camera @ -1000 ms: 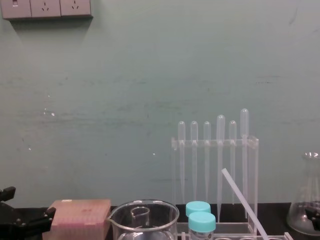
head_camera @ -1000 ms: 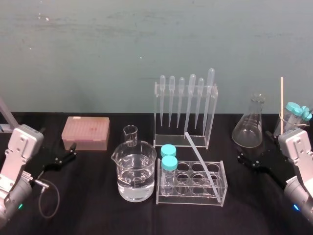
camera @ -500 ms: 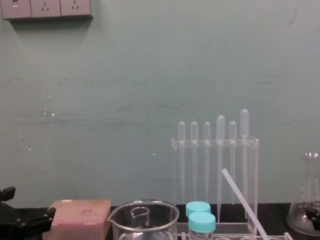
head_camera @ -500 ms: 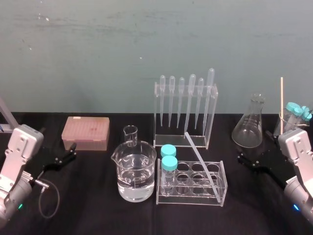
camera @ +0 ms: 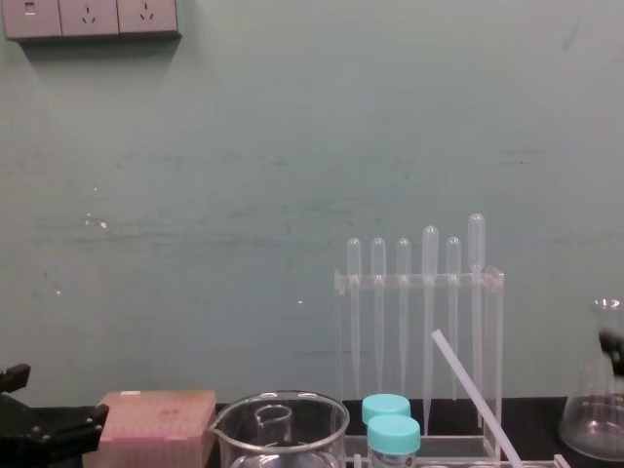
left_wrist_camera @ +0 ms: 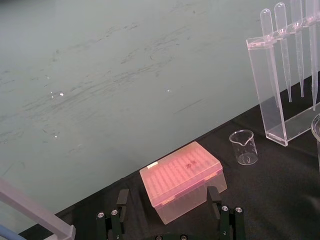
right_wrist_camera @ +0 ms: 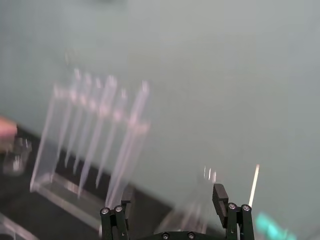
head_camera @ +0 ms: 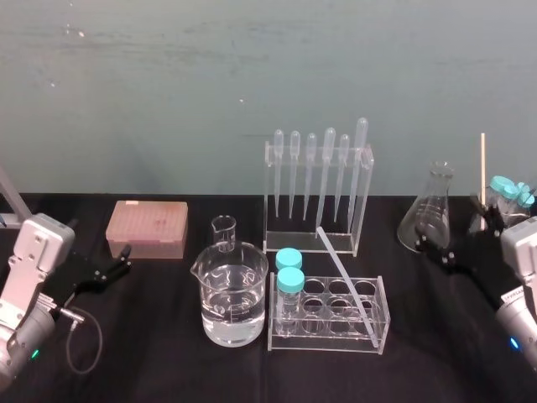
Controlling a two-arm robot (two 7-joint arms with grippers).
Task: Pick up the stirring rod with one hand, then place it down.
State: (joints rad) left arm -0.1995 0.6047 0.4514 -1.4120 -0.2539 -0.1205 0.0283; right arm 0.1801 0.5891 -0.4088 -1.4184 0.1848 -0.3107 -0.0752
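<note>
R tool (head_camera: 432, 246) has swung up and back toward 2 o'clock, now just beside the flask (head_camera: 424, 214) base, fingers apart. Stirring rod (head_camera: 344, 270) hasn't budged: leans in the tube rack (head_camera: 327, 344) at bench centre, top end toward 11 o'clock, well apart from R tool. L tool (head_camera: 122, 260) parked at 9 o'clock, fingers apart too. Reckon approach is only starting, nothing grasped yet

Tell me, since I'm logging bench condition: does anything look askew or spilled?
The stirring rod leans diagonally out of the test tube rack, top tilted toward the pipette rack. Nothing looks spilled or broken. Right gripper, open, hangs by the flask; left gripper sits by the pink box.
</note>
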